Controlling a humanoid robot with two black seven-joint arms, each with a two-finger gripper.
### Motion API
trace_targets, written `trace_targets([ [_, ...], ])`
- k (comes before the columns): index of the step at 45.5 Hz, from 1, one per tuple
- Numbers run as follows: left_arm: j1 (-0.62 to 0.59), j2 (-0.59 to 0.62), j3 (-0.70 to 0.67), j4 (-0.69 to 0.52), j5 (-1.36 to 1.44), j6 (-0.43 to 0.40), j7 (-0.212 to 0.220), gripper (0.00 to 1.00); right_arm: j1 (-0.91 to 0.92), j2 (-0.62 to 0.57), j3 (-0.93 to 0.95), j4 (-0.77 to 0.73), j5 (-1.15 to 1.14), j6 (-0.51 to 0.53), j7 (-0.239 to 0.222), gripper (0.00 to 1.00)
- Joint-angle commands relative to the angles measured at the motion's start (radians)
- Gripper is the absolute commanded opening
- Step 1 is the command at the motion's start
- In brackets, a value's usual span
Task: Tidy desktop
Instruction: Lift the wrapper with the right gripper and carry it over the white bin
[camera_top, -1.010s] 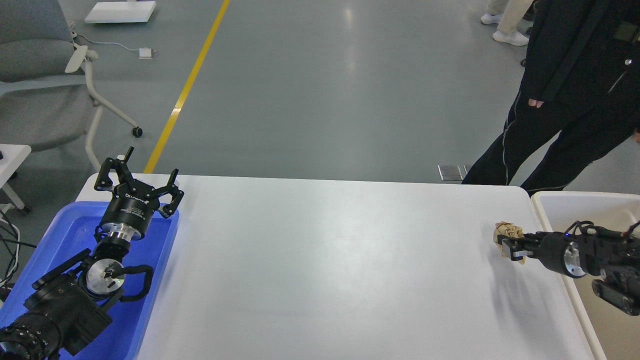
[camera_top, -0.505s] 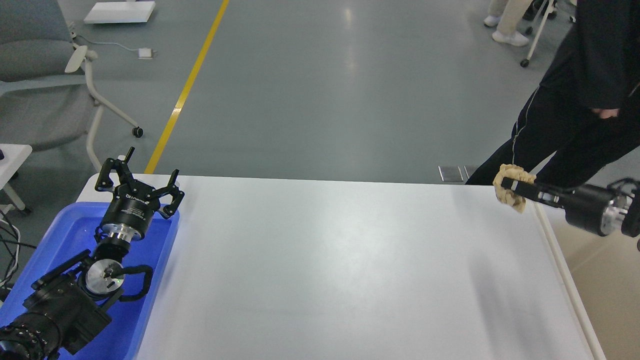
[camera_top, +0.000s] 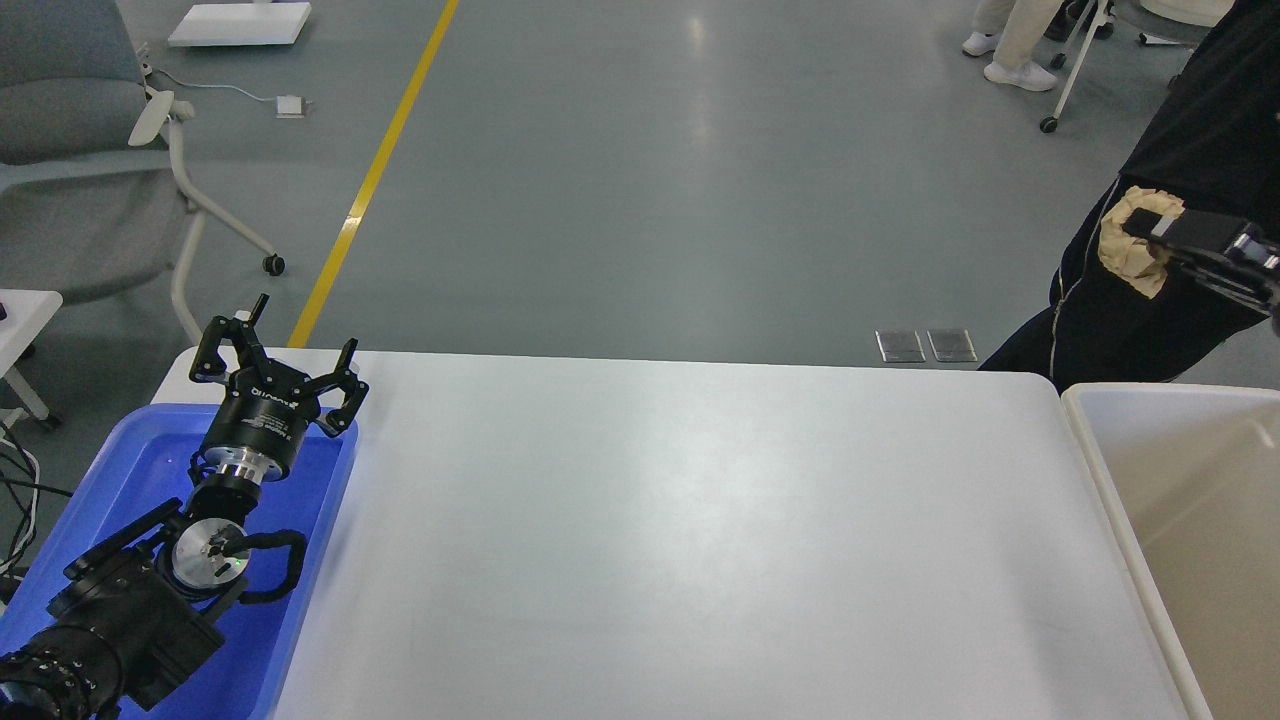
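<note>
The desktop (camera_top: 680, 540) is a large white tabletop with rounded corners, bare on its surface. My left gripper (camera_top: 275, 355) is open and empty, held above the far end of the blue tray (camera_top: 110, 500) at the table's left. My right gripper (camera_top: 1150, 232) is shut on a crumpled tan paper ball (camera_top: 1128, 252) and holds it high, well above the table's far right corner and the cream-white bin (camera_top: 1100, 470).
A person in black (camera_top: 1200, 150) stands beyond the table's far right corner, behind my right gripper. A grey chair (camera_top: 80, 150) stands at the far left. A yellow floor line (camera_top: 380, 170) runs past the table's back edge.
My right gripper lifted the paper ball from the desktop's right edge and carried it up and to the right. The person moved right. My left arm has not moved.
</note>
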Motion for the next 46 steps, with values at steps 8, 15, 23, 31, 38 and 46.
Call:
trace_targets([
  [8,0.000,0.000,0.000,0.000,0.000,0.000,0.000,1.00,-0.077,-0.003,0.013,-0.297,0.209,0.037,-0.021,0.00],
  [15,0.000,0.000,0.000,0.000,0.000,0.000,0.000,1.00,-0.129,0.083,0.001,-0.501,0.343,0.067,-0.158,0.00],
  [23,0.000,0.000,0.000,0.000,0.000,0.000,0.000,1.00,-0.193,0.184,0.004,-0.710,0.464,0.076,-0.385,0.00],
  [31,0.000,0.000,0.001,0.000,0.000,0.000,0.000,1.00,-0.232,0.287,0.009,-0.888,0.522,0.064,-0.490,0.00],
  [38,0.000,0.000,0.000,0.000,0.000,0.000,0.000,1.00,-0.265,0.390,0.018,-1.033,0.536,0.021,-0.498,0.00],
  [46,0.000,0.000,0.000,0.000,0.000,0.000,-0.002,1.00,-0.345,0.492,0.027,-1.056,0.568,-0.159,-0.496,0.00],
])
